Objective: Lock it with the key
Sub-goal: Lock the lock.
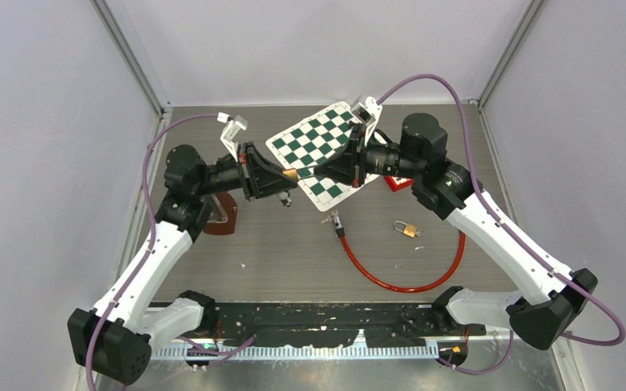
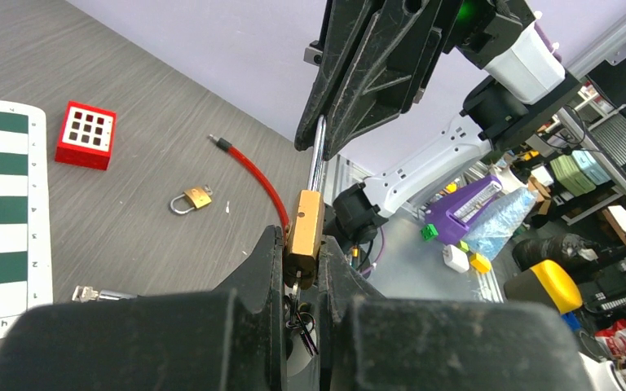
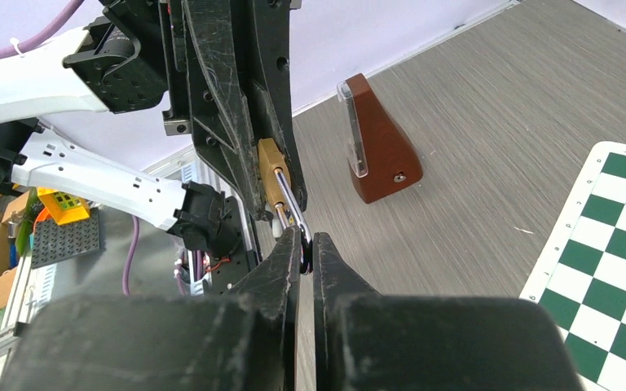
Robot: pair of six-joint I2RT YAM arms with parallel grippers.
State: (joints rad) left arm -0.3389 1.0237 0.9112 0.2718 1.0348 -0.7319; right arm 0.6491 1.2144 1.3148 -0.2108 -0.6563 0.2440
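A brass padlock (image 1: 291, 173) is held in the air between the two grippers, above the table's middle. My left gripper (image 2: 301, 262) is shut on its brass body (image 2: 305, 230). A small key with a ring (image 2: 297, 287) hangs from the bottom of the body, between my left fingers. My right gripper (image 3: 308, 244) is shut on the padlock's steel shackle (image 3: 290, 199), which runs up from the body (image 3: 270, 165). In the left wrist view the shackle (image 2: 318, 155) goes into the right gripper's black fingers (image 2: 367, 73).
A second small padlock (image 1: 407, 230) and a red cable (image 1: 391, 281) with keys (image 1: 336, 220) at its end lie on the table. A checkered mat (image 1: 314, 147) and a red box (image 1: 397, 183) lie behind, and a brown metronome (image 1: 220, 213) is at the left.
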